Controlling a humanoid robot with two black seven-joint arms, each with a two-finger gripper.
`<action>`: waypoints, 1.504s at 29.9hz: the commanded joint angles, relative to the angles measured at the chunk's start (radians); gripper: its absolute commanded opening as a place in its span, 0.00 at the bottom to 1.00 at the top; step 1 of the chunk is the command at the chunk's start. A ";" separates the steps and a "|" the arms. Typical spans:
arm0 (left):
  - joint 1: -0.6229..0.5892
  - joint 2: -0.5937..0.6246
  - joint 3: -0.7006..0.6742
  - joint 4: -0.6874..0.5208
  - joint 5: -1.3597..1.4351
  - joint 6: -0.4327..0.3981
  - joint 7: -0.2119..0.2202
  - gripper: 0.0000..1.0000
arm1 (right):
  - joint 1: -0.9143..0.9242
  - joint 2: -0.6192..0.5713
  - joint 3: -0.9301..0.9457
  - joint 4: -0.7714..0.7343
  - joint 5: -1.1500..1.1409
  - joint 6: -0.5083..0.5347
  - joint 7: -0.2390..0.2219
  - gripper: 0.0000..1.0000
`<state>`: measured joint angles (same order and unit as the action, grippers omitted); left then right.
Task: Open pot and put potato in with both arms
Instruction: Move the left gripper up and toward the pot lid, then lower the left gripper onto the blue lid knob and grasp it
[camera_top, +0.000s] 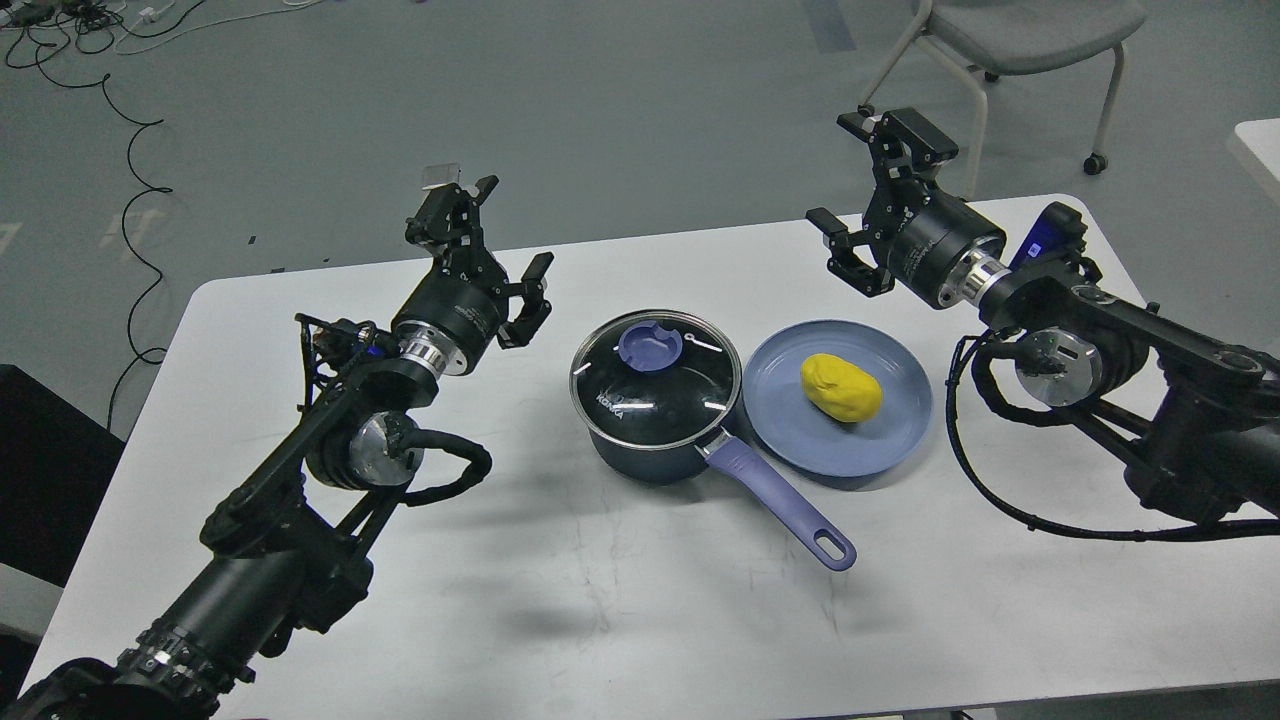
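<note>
The navy pot (640, 455) stands at the middle of the white table (620, 620), its lavender handle (780, 505) pointing to the front right. A glass lid (655, 385) with a purple knob (650, 346) covers it. The yellow potato (841, 387) lies on a flat blue plate (790, 440) just right of the pot. My left gripper (492, 262) is open and empty, raised left of the pot. My right gripper (860, 190) is open and empty, raised behind and right of the plate.
A grey chair (1010, 40) on castors stands on the floor behind the table's far right corner. Black cables (130, 180) lie on the floor at the back left. Another white surface's edge (1260, 150) shows at far right.
</note>
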<state>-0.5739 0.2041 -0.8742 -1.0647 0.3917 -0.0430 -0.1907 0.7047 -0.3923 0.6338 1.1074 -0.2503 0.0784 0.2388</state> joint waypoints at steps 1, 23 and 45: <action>-0.004 -0.002 0.006 0.003 0.004 -0.001 -0.085 0.98 | -0.001 0.001 0.001 0.000 0.000 0.000 0.000 1.00; -0.021 -0.014 0.000 0.054 0.002 -0.008 0.040 0.98 | 0.016 -0.020 0.001 0.003 0.000 0.003 0.004 1.00; -0.305 0.070 0.375 0.045 0.909 0.313 -0.085 0.98 | -0.016 -0.094 0.055 -0.011 0.010 0.006 0.004 1.00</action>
<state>-0.8361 0.2613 -0.5982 -1.0189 1.1113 0.2048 -0.2740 0.7004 -0.4811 0.6760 1.1055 -0.2427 0.0819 0.2440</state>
